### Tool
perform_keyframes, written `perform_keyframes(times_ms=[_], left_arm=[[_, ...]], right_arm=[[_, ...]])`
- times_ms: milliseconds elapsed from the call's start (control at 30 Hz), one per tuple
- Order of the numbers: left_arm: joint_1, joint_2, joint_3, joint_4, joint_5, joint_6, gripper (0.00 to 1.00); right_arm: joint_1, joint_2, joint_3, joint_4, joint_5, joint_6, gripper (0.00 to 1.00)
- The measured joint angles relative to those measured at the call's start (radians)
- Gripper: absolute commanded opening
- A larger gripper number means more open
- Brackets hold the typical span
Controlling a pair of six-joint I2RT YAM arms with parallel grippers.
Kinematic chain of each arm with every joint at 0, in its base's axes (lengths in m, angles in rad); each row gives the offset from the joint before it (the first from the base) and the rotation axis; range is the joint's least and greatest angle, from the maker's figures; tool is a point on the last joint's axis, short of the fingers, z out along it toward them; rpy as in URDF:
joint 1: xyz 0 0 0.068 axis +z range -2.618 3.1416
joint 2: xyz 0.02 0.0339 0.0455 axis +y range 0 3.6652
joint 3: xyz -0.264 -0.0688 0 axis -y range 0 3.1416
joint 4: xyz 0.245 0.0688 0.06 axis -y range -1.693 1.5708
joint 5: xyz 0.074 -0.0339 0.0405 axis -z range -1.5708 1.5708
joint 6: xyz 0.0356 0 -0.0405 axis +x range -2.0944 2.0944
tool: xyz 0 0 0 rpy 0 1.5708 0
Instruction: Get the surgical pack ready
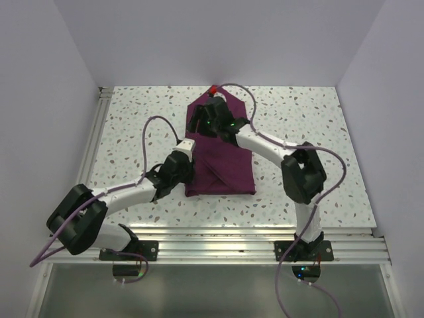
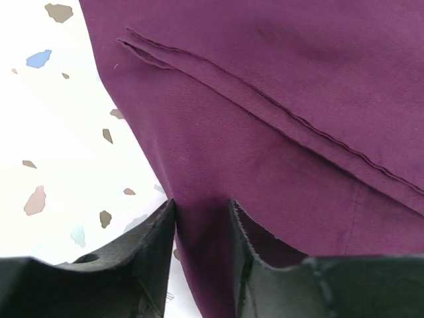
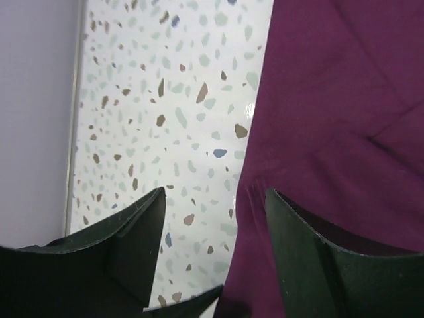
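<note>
The pack point(image 1: 228, 173) is deep purple woven cloth, folded into a long flat bundle with a pointed far end, diagonal creases and a stitched hem. It lies mid-surface point(image 1: 132, 126), towards the back wall. The left gripper point(image 2: 202, 218) is at the pack's left edge, its jaws narrow and above the cloth. The right gripper point(image 3: 215, 199) is at the far end, its jaws wide and straddling the pack's edge.
</note>
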Motion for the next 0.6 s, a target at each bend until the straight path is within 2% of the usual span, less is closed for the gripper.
perform_keyframes(times_ms=[233, 333, 433, 600], left_arm=[[0.014, -0.085, -0.005, -0.031, 0.005, -0.024, 0.61], [0.020, -0.137, -0.003, -0.060, -0.006, -0.042, 0.62], [0.024, -0.153, 0.031, -0.116, -0.012, -0.056, 0.63], [0.026, -0.128, 0.146, -0.167, -0.002, -0.064, 0.63]], right_arm=[[-0.103, -0.412, -0.193, -0.039, -0.037, -0.113, 0.66], [-0.135, -0.529, -0.289, -0.073, -0.040, -0.166, 0.58], [-0.134, -0.626, -0.458, -0.111, -0.040, -0.211, 0.49], [-0.126, -0.717, -0.705, -0.217, -0.032, -0.243, 0.42]])
